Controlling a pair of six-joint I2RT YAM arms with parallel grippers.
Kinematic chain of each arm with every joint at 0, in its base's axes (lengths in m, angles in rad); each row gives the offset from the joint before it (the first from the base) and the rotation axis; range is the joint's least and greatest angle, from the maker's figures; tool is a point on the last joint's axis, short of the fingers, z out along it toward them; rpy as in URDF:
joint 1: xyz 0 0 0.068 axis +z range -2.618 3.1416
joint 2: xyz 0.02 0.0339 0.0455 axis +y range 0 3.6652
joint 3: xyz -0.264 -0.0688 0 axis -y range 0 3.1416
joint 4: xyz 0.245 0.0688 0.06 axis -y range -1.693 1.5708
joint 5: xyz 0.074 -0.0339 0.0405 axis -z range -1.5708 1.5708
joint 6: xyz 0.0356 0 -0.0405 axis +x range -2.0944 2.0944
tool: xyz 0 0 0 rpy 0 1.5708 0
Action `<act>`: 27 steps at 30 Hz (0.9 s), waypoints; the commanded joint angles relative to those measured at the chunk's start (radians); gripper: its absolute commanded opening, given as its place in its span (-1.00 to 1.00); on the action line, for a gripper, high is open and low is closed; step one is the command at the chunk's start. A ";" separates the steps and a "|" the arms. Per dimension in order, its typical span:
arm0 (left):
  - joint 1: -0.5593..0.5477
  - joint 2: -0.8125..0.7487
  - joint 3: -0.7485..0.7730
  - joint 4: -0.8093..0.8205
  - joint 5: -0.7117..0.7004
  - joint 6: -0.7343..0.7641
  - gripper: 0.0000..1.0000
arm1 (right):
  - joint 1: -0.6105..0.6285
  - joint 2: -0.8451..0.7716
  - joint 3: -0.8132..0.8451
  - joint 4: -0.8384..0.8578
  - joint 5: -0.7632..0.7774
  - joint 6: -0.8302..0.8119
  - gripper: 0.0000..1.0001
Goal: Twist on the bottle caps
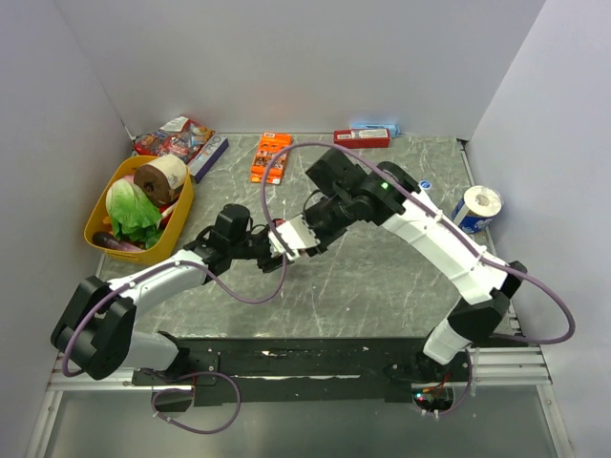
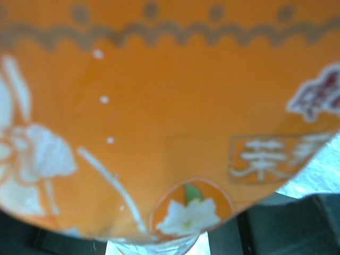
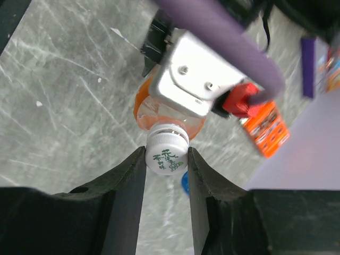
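Step in hand: thread white cap (image 3: 166, 154) onto orange bottle (image 3: 144, 112).
Keep cap square to neck. Rotate wrist about bottle axis under light downward pressure, to avoid cross-threading.
Left gripper (image 1: 260, 243): clamped on bottle body, bracing it.
Right gripper (image 3: 166, 172): closed on cap, one finger each side.
Cap sits on bottle mouth, near middle of table (image 1: 382, 277).

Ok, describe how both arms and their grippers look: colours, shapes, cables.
Both the left arm and the right arm have white tubular links joined by bulky black joints. A purple cable loops loosely along each. A small green light glows on the right one. The right gripper has two black, curved, tapering fingers.
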 commanded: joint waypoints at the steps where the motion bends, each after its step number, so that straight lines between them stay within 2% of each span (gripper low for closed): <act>1: -0.009 -0.046 0.003 0.271 -0.055 -0.128 -0.98 | -0.007 0.122 0.036 -0.237 0.033 0.280 -0.63; 9: -0.035 -0.045 -0.017 0.378 -0.211 -0.181 -0.98 | -0.012 0.179 0.053 -0.237 0.011 0.451 -0.68; 20: -0.123 -0.020 -0.068 0.525 -0.619 -0.210 -0.98 | -0.093 0.274 0.088 -0.238 -0.079 0.810 -0.77; 23: -0.140 -0.013 -0.076 0.548 -0.674 -0.194 -0.98 | -0.137 0.297 0.110 -0.237 -0.123 0.890 -0.78; 27: -0.141 -0.002 -0.074 0.545 -0.689 -0.189 -0.98 | -0.140 0.303 0.127 -0.238 -0.128 0.887 -0.78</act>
